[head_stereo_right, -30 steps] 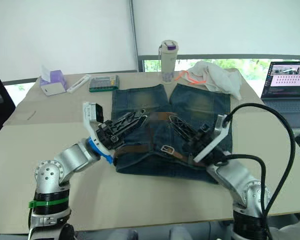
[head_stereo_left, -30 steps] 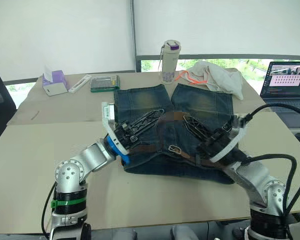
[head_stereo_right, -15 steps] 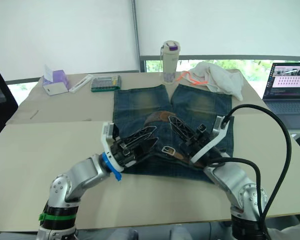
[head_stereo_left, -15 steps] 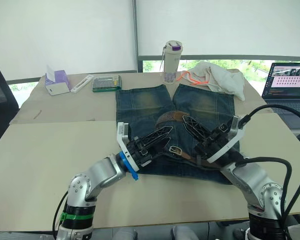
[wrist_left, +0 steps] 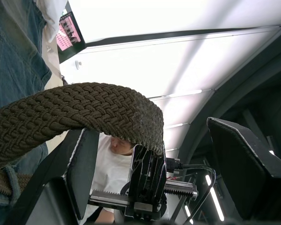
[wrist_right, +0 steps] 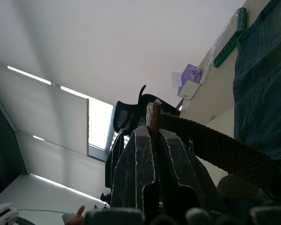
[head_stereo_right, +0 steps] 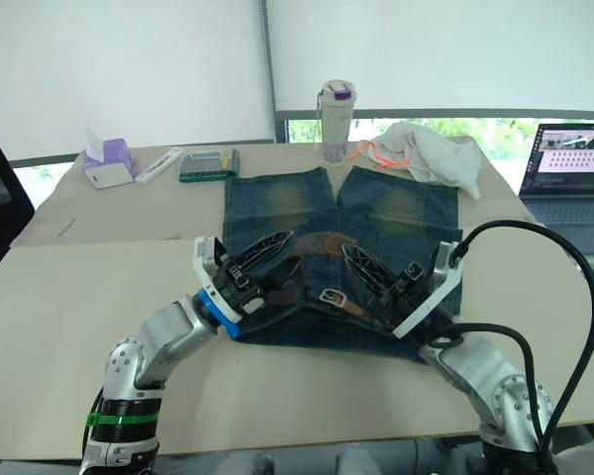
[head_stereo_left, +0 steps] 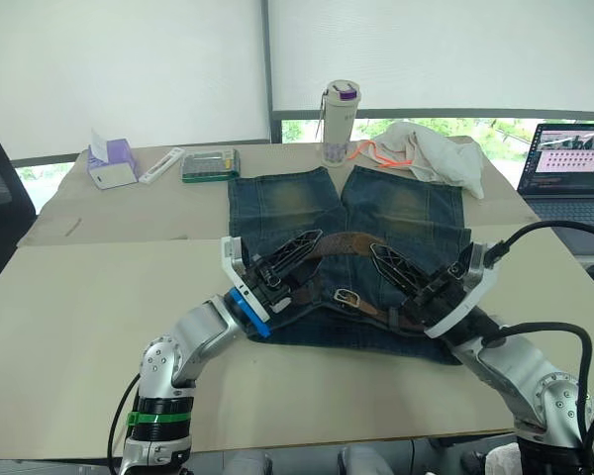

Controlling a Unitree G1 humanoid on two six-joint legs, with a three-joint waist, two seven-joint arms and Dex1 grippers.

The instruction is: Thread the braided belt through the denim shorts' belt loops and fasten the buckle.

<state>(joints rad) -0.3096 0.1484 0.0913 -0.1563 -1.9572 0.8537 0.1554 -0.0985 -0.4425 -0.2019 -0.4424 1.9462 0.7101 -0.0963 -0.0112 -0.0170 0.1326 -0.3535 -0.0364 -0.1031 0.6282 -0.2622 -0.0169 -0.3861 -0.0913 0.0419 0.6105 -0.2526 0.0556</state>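
- Beige table [head_stereo_left: 69,297], blinds behind, laptop [head_stereo_left: 569,163] off to the right, bottle [head_stereo_left: 338,122] and white cloth [head_stereo_left: 426,148] at far edge.
- Shorts [head_stereo_left: 346,233] flat mid-table, belt [head_stereo_left: 346,240] arched across.
- Left gripper [head_stereo_left: 302,244] spread wide under belt.
- Right gripper [head_stereo_left: 384,256] pinched tight on belt end.

- The denim shorts [head_stereo_left: 346,213] are lying flat on the bench [head_stereo_left: 79,297], waistband nearest the robot, legs pointing away.
- The braided belt [head_stereo_left: 351,240] is arching across the shorts, with the buckle [head_stereo_left: 347,296] lying near the waistband.
- The left tool [head_stereo_left: 295,249] and right tool [head_stereo_left: 386,263] are hovering over the shorts (one at each side of the belt).
- A bottle [head_stereo_left: 338,109] and a white cloth [head_stereo_left: 426,150] are sitting behind the shorts.
- A laptop [head_stereo_left: 569,168] is standing at the far right.
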